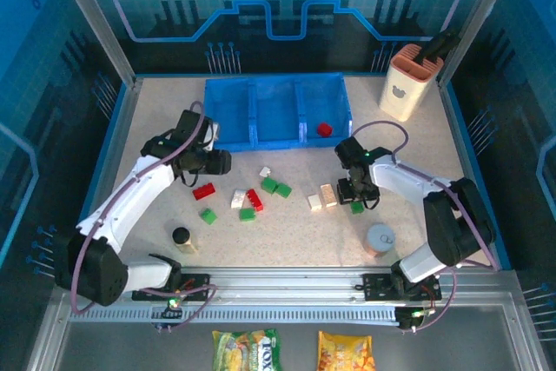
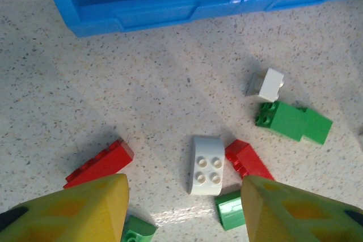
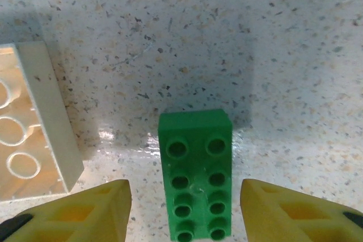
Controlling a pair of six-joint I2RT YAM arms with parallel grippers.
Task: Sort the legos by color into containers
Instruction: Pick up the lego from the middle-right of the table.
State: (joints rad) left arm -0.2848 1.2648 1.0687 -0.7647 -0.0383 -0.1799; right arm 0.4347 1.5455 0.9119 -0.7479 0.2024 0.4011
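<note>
The blue tray [image 1: 276,110] of containers holds one red lego [image 1: 324,129] in its right compartment. My right gripper [image 1: 356,202] [image 3: 187,213] is open and straddles a green lego [image 3: 195,174] lying on the table, with a gap on each side. A cream lego [image 3: 28,123] lies just left of it. My left gripper [image 1: 217,162] [image 2: 184,208] is open over a loose cluster, with nothing between its fingers. Just ahead of it lies a white lego [image 2: 207,165], with red legos [image 2: 99,162] [image 2: 248,160] on either side and green legos [image 2: 229,211] [image 2: 292,122] nearby.
A black cylinder [image 1: 181,235] stands at the front left and a silver can [image 1: 380,239] at the front right. A peach-and-white holder [image 1: 410,82] stands at the back right. The tray's front wall [image 2: 170,4] lies just beyond the left cluster.
</note>
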